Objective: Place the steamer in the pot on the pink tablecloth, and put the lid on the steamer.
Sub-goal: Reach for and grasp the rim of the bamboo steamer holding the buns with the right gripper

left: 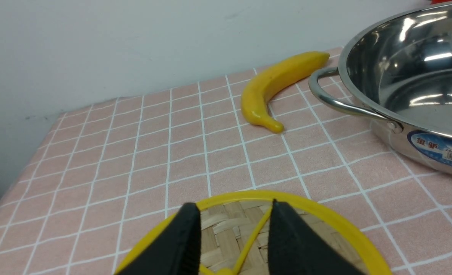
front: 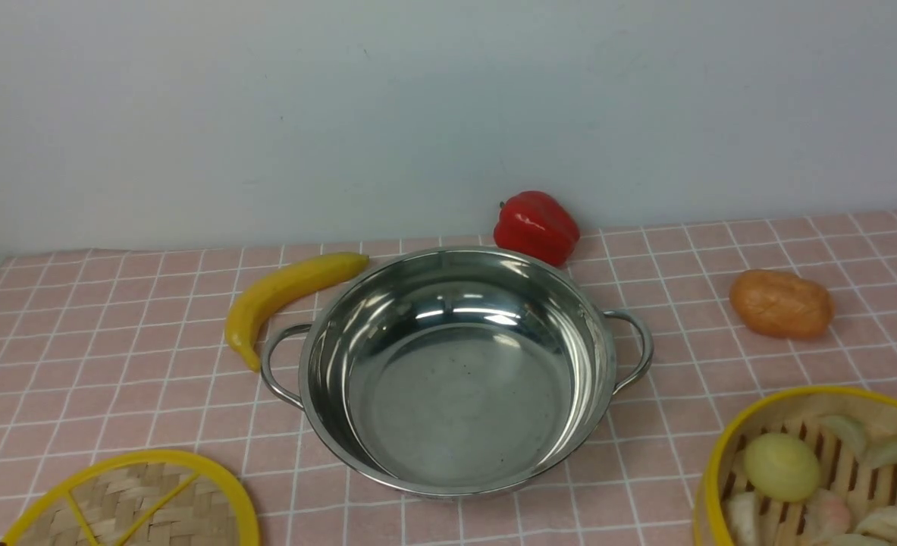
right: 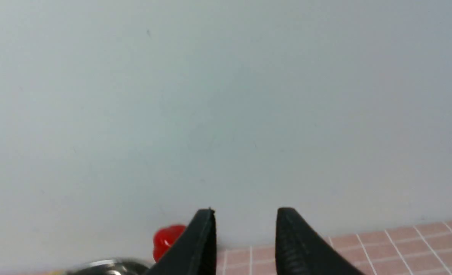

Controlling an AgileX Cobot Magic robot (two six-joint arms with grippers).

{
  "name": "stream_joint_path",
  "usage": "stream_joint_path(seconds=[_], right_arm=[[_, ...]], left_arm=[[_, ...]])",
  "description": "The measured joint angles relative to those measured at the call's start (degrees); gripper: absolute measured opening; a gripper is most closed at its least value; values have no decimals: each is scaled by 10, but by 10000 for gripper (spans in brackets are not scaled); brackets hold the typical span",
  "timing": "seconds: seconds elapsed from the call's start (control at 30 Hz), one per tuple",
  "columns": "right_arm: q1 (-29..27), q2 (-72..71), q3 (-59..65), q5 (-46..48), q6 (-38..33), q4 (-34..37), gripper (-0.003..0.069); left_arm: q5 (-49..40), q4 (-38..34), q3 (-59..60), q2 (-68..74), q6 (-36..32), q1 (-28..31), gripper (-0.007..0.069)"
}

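Observation:
The shiny steel pot (front: 448,409) stands empty in the middle of the pink tablecloth (front: 114,341). At the front right edge sits the steamer (front: 820,393), a yellow-rimmed bamboo basket with small dumplings (front: 782,464) on its slats. The lid (front: 137,504), a flat woven disc with yellow spokes, lies at the front left. Neither gripper appears in the front view. My left gripper (left: 233,208) hovers open over the lid (left: 226,229), a spoke showing in the gap, with the pot (left: 413,76) off to one side. My right gripper (right: 247,212) is open, empty and faces the wall.
A yellow banana (front: 281,292) lies just left of the pot's left handle. A red bell pepper (front: 535,226) sits behind the pot near the grey wall. An orange bread-like lump (front: 782,303) rests at the right, behind the steamer.

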State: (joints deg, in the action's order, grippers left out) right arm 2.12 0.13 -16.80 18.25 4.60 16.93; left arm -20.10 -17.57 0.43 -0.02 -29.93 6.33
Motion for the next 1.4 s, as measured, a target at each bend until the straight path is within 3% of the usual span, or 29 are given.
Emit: stream_joint_path(seconds=[0.13, 0.2, 0.23, 0.3, 0.47, 0.63, 0.77, 0.87, 0.97, 1.2, 1.33, 1.4], right_arm=[[0, -1, -22, 0, 17, 74, 240], [0, -2, -41, 61, 18, 106, 240], [0, 3, -65, 155, 11, 133, 240], [0, 25, -92, 251, -16, 150, 240], [0, 162, -160, 462, -204, 173, 240], [0, 313, -189, 517, -359, 223, 240], [0, 442, -203, 520, -392, 234, 240], [18, 533, -216, 517, -393, 208, 240], [77, 607, -240, 502, -370, 162, 240], [240, 719, -302, 470, -202, -20, 240], [311, 780, -309, 460, -147, -85, 240], [320, 793, -309, 455, -139, -93, 240]], left_arm=[[0, 0, 0, 0, 0, 0, 243], [0, 0, 0, 0, 0, 0, 243], [0, 0, 0, 0, 0, 0, 243], [0, 0, 0, 0, 0, 0, 243], [0, 0, 0, 0, 0, 0, 243], [0, 0, 0, 0, 0, 0, 243], [0, 0, 0, 0, 0, 0, 243], [0, 0, 0, 0, 0, 0, 243], [0, 0, 0, 0, 0, 0, 243], [0, 0, 0, 0, 0, 0, 243], [0, 0, 0, 0, 0, 0, 243], [0, 0, 0, 0, 0, 0, 243]])
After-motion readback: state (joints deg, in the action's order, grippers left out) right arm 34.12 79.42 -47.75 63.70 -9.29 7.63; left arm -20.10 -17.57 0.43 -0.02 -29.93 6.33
